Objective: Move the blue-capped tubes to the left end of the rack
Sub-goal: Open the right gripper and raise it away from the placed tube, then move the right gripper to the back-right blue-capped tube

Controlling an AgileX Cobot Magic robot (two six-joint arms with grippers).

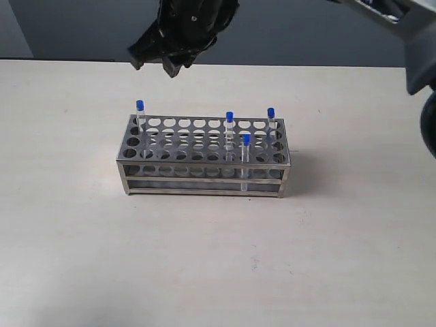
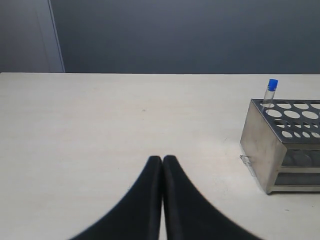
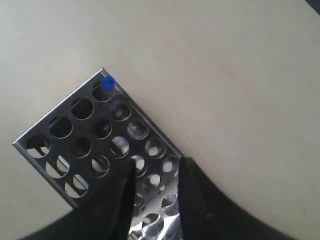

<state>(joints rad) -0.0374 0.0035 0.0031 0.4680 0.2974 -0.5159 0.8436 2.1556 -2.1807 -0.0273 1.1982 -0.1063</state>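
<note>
Right jaws parted, empty, above rack (image 1: 204, 165), left jaws closed, four blue-capped tubes (image 1: 245, 146) upright

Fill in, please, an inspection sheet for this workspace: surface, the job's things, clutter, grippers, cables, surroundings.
Surface: pale beige table, no spill seen, a few small faint marks.
Job's things: silvery perforated metal rack stands upright in the middle of the table. Four thin clear blue-capped tubes stand in it: one in the far left corner hole, three toward the right end.
Clutter: nothing seen.
Grippers: black right gripper is open and empty, above the rack's left end. Black left gripper is shut and empty, apart from the rack.
Cables: nothing seen.
Surroundings: dark grey wall behind the table.
</note>
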